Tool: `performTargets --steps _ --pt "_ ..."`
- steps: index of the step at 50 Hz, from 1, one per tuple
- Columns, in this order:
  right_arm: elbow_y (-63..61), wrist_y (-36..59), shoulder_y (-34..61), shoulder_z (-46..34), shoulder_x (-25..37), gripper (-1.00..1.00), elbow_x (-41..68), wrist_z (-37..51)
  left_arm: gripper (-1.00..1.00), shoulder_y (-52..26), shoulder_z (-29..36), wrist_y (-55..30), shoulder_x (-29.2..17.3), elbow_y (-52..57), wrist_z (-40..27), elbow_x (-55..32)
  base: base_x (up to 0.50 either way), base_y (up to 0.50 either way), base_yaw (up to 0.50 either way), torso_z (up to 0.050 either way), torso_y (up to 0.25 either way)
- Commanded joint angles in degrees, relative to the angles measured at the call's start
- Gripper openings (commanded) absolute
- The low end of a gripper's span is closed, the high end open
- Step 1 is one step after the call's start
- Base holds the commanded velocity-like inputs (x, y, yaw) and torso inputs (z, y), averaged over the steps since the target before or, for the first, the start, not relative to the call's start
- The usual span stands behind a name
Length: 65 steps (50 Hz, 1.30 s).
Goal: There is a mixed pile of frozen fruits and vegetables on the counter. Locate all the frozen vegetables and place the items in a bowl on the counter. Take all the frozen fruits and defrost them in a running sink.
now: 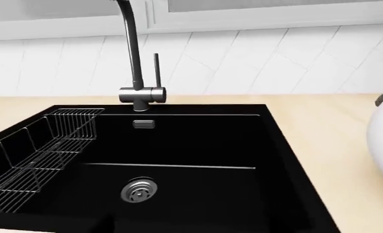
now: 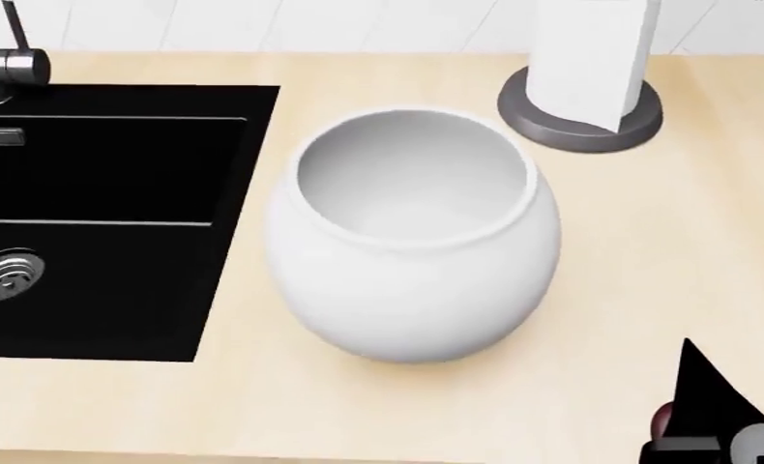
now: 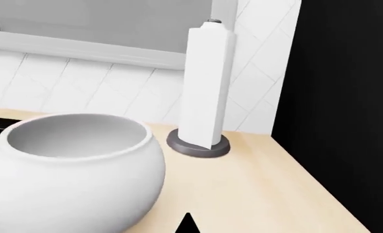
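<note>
Right hand (image 2: 730, 440) low beside the bowl (image 2: 415, 290); cannot tell either hand's grip.

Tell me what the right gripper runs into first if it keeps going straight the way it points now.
Judging by the right wrist view, most likely the paper towel roll, straight ahead near the middle of that view. The bowl is off to the left. Depth is unclear, so it might only graze the roll's side.
</note>
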Motion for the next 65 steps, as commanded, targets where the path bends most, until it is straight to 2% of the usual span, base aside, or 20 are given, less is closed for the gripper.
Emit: performTargets --steps 1,22,65 --pt "1.0 -1.5 0.2 -0.3 -0.3 -1.00 -1.7 -1.4 1.00 -0.3 -1.9 0.6 1.1 0.0 1.2 0.6 -0.06 0.50 0.00 0.000 0.000" --pt "1.5 -4.5 -1.1 -1.5 0.8 -1.00 -3.8 0.1 1.00 -0.1 -1.4 1.3 0.8 -0.2 0.7 0.4 0.03 0.50 0.00 0.000 0.000" --pt "1.7 -6.0 -0.9 -4.1 3.3 -1.00 -3.0 3.4 1.00 0.0 -1.4 1.6 0.4 0.1 -0.2 -0.8 0.19 0.50 0.00 0.000 0.000"
